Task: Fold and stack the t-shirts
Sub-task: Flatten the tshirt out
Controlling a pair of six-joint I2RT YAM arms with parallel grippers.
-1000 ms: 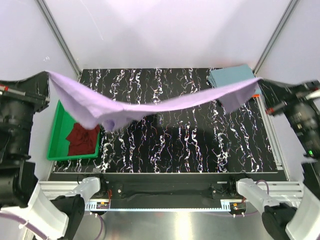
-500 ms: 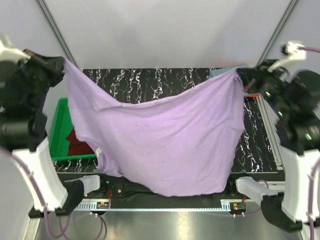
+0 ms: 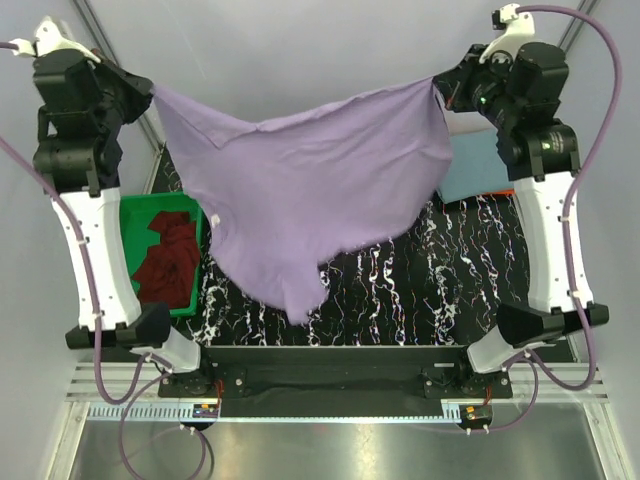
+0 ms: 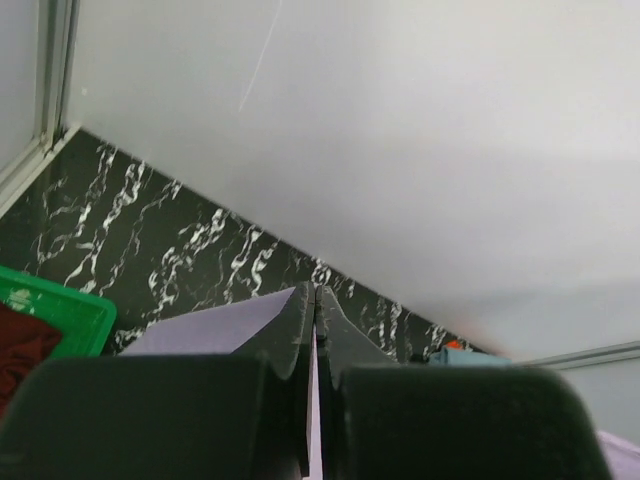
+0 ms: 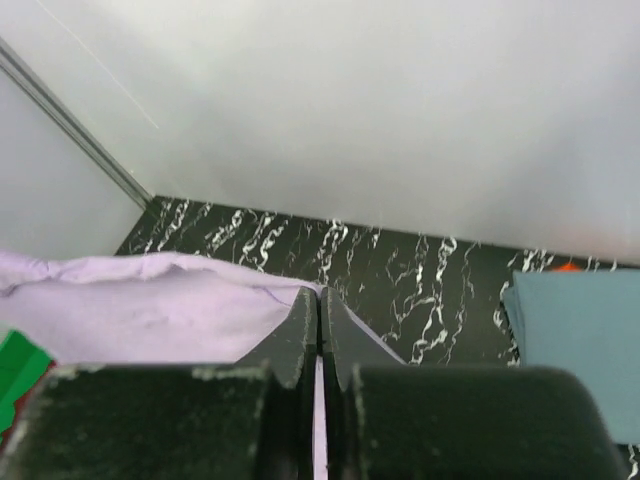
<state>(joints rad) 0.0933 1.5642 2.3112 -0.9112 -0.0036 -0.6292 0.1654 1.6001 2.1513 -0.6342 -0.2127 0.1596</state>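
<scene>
The lavender t-shirt (image 3: 310, 190) hangs stretched in the air between both grippers, high above the table, its lower end drooping to a point over the table's middle. My left gripper (image 3: 152, 92) is shut on its left corner; the cloth shows between the jaws in the left wrist view (image 4: 312, 400). My right gripper (image 3: 440, 85) is shut on its right corner, as the right wrist view (image 5: 318, 390) shows. The teal-blue t-shirt (image 3: 478, 170) lies folded at the table's back right. The maroon t-shirt (image 3: 168, 262) lies crumpled in the green tray (image 3: 135, 212).
The black marbled table (image 3: 420, 290) lies below. Both arms stand tall at the left and right sides. Metal frame posts (image 3: 95, 30) rise at the back corners against the white walls.
Both grippers have come down a little and moved back, carrying the lavender shirt toward the back of the table. Its hanging end has swung back.
</scene>
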